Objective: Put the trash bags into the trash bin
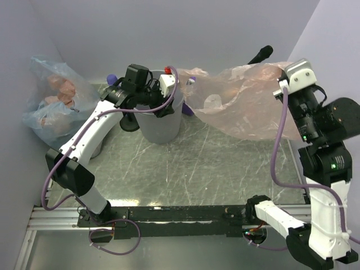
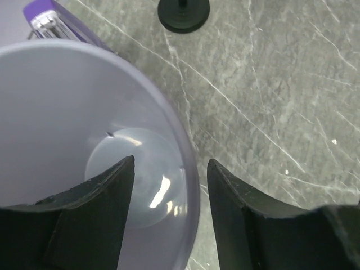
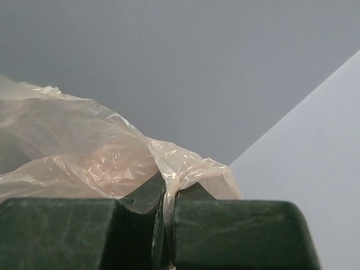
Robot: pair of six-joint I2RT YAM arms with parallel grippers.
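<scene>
Left gripper [image 2: 171, 169] apart, straddling trash bin [image 2: 50, 95] rim at near right edge. Right gripper [image 3: 167, 191] clamped on pinkish trash bag [image 1: 242, 104], far-right corner.

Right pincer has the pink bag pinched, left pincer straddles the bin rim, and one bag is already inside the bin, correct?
No: the left wrist view shows the trash bin empty, its bare bottom visible. The rest holds: the right pincer is shut on the pink bag and the left pincer straddles the rim.
</scene>
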